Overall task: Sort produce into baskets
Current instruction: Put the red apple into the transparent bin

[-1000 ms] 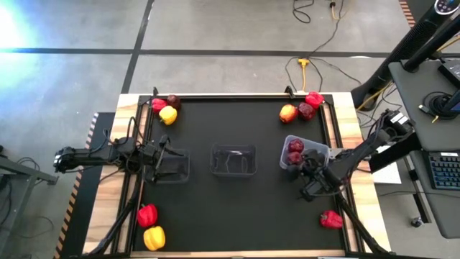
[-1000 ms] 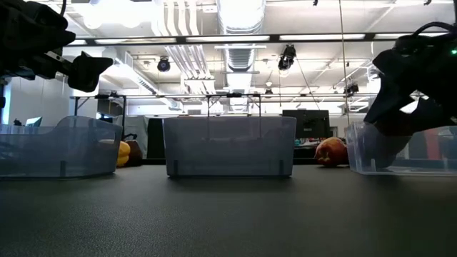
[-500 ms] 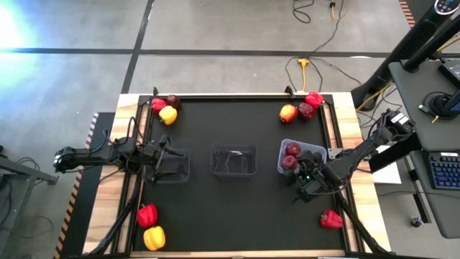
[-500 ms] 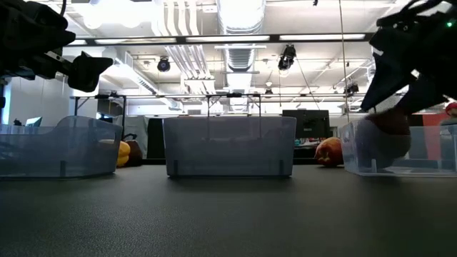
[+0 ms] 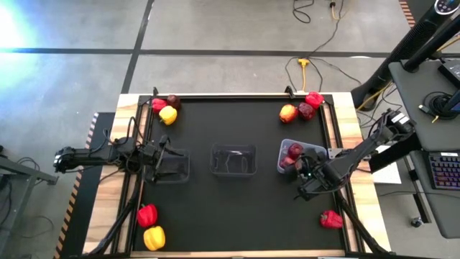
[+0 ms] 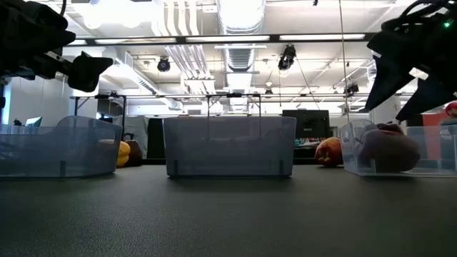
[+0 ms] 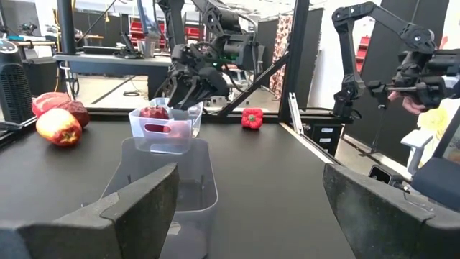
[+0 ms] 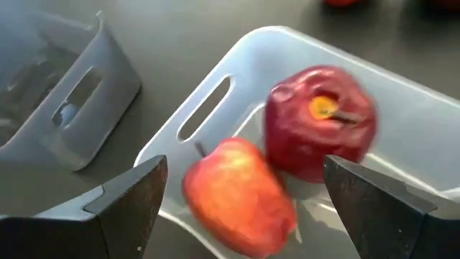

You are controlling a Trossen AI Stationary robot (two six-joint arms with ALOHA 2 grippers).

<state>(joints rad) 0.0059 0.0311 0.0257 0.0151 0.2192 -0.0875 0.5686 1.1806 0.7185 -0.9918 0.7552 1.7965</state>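
Note:
My right gripper (image 5: 303, 173) is open and empty just above the near end of the right tub (image 5: 316, 150), its fingers wide apart over the fruit in the right wrist view (image 8: 244, 198). Two apples lie in that tub: a dark red one (image 8: 320, 122) and a lighter red one (image 8: 237, 198). My left gripper (image 5: 159, 160) is open and empty over the left tub (image 5: 176, 165). The middle tub (image 5: 233, 160) holds nothing. Peppers and apples lie near the table's corners.
Far left lie a red pepper (image 5: 158, 105), a maroon apple (image 5: 173, 101) and a yellow pepper (image 5: 168, 114). Far right lie an orange-red fruit (image 5: 288, 113), a maroon apple (image 5: 307, 111) and a red pepper (image 5: 314, 98). Near left lie two peppers (image 5: 150, 226); near right a red pepper (image 5: 331, 219).
My right gripper has let go of an apple, which now lies in the right tub beside the other one, and has risen clear of the tub.

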